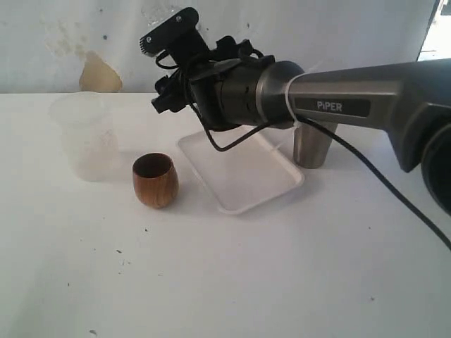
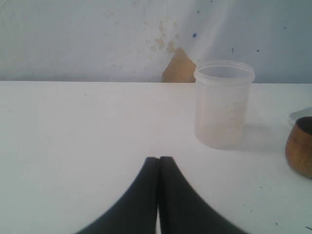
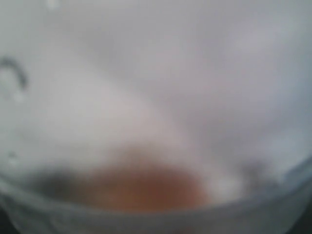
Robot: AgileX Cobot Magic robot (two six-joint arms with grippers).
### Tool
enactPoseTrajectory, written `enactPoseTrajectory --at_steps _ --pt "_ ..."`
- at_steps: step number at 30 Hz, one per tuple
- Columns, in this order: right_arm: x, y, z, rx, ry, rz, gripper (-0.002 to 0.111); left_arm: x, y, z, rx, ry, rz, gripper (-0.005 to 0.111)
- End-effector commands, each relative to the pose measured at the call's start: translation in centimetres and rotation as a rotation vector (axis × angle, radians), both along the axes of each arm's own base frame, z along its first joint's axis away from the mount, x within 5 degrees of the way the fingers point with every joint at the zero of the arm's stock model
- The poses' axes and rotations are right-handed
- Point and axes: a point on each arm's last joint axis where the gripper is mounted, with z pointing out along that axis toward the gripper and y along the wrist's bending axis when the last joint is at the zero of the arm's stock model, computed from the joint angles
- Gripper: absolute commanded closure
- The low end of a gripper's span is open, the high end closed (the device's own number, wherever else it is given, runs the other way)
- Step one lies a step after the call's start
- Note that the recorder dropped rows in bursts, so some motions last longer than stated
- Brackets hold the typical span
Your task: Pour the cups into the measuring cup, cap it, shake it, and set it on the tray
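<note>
The brown wooden cup (image 1: 155, 180) stands upright on the white table, just left of the white tray (image 1: 243, 176); its side shows in the left wrist view (image 2: 301, 146). The steel tumbler (image 1: 312, 144) stands behind the tray's right end, partly hidden by my right arm. My right gripper (image 1: 161, 69) is raised above the tray's back corner. A blurred clear vessel fills the right wrist view, with a brownish patch low inside it; it seems held. My left gripper (image 2: 158, 158) hangs shut and empty over bare table.
A frosted translucent beaker (image 1: 84, 137) with printed marks stands at the left, behind the wooden cup, and shows in the left wrist view (image 2: 223, 105). A stained white wall closes the back of the table. My right arm stretches across above the tray.
</note>
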Motion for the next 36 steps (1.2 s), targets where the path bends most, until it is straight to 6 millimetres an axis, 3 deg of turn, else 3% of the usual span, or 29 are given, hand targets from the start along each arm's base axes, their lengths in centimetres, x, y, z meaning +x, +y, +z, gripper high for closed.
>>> enactPoseTrajectory --at_steps 1,12,17,19,21,28,29,31,32,34,36 --pt "-0.5 0.8 2.4 0.188 -0.007 0.03 0.108 0.0 0.0 0.0 0.002 -0.008 0.0 0.107" --pt "-2.4 0.4 7.6 0.464 0.01 0.048 0.108 0.0 0.0 0.0 0.002 -0.008 0.0 0.107" --pt "-3.7 -0.2 8.2 0.552 0.045 0.049 0.108 0.0 0.0 0.0 0.015 -0.008 -0.001 0.107" --pt "-4.2 -0.6 8.4 0.549 0.046 0.047 0.108 0.0 0.2 0.0 0.154 -0.007 -0.005 0.107" --pt "-5.0 -1.2 8.9 0.547 0.046 0.056 0.108 0.0 0.4 0.4 0.407 -0.03 -0.006 0.107" --pt "-6.9 -2.2 11.2 0.529 0.007 0.097 0.108 0.0 0.5 0.4 0.453 -0.031 -0.004 0.107" --pt "-7.1 -2.4 11.6 0.532 -0.001 0.099 0.108 0.1 0.3 0.9 0.409 -0.09 -0.005 0.107" --pt "-7.3 -2.5 11.7 0.528 -0.002 0.101 0.108 0.0 -0.1 2.5 -0.017 -0.29 -0.006 0.107" --pt "-7.4 -2.6 11.7 0.526 -0.003 0.101 0.108 -0.2 0.0 3.6 -0.356 -0.417 -0.017 0.107" --pt "-7.6 -2.7 11.6 0.524 0.004 0.099 0.108 -0.3 0.1 3.9 -0.626 -0.456 -0.037 0.107" --pt "-7.9 -3.0 11.6 0.521 0.005 0.099 0.108 -0.3 0.1 4.1 -0.784 -0.474 -0.056 0.107"
